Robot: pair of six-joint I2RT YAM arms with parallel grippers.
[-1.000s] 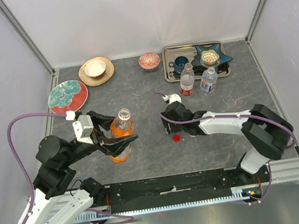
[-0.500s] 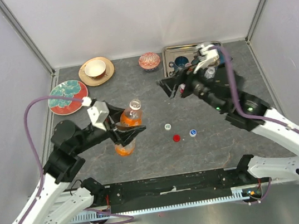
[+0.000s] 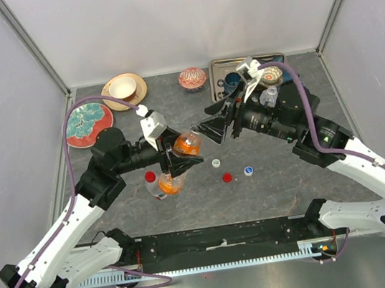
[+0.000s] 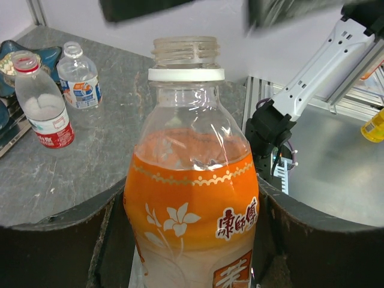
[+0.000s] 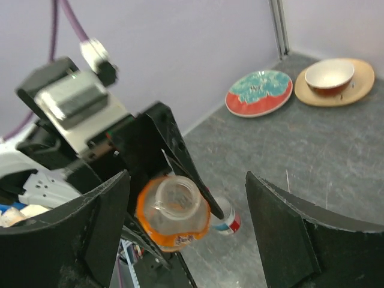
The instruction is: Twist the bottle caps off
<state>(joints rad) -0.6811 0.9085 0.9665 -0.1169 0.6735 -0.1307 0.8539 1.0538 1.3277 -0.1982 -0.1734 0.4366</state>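
My left gripper (image 3: 180,161) is clamped on the orange bottle (image 4: 191,204). In the left wrist view a finger (image 4: 54,240) presses against each side of its label. Above them the neck is bare thread over a white ring, with the mouth open. From the top camera I see the bottle leaning, its mouth turned toward my right gripper (image 3: 219,120), which sits just off that mouth without touching it. The right fingers (image 5: 102,234) are spread wide with nothing between them, and that wrist view looks straight through the gap into the open mouth. The bottle's base is well clear of the table (image 3: 272,190).

Just beside the left fingers, on the side toward the arm bases, stands a red-cap bottle (image 3: 153,184). Below the gap between the two grippers in the top view lie three loose caps: a white cap (image 3: 216,163), a red cap (image 3: 227,178) and a blue cap (image 3: 248,171). Well beyond the left fingertips, off to their left in the wrist view, stand a red-label bottle (image 4: 43,105) and a blue-label bottle (image 4: 79,75).
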